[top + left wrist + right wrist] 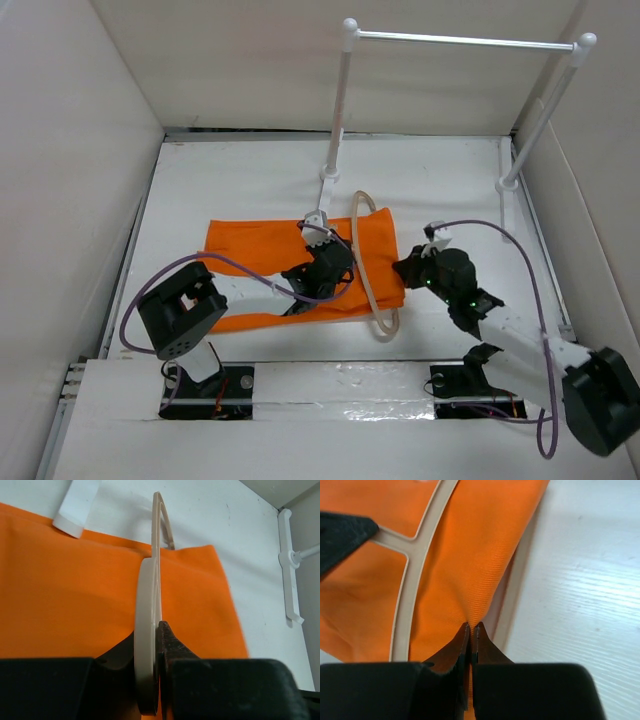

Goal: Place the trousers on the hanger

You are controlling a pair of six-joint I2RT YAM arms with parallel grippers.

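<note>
Nearest, at 6 o'clock of the top view: two arm bases at the edge of the table (240, 180), with white walls on three sides. Inside those walls, counted: one pair of trousers (250, 245), one hanger (354, 235), one white rail (465, 41) on two posts.

Toward mid-table: the left gripper (335, 262) over the cloth, jaws clamped narrow on the hanger's flat pale bar, seen edge-on from the left wrist. At 3 o'clock from it: the right gripper (408, 268), jaws closed tight, pinching the trousers' right-hand edge at the very tips.

Trousers: flat at mid-table, a folded orange band, long axis from 9 to 3 o'clock. Hanger: up on edge across the band's 3 o'clock end, long axis roughly 12 to 6 o'clock. From the right wrist, cloth over one pale rim and under another bar. Cannot tell which end carries the hook.

Farthest, between 12 and 2 o'clock: the rail, high at the back wall.
</note>
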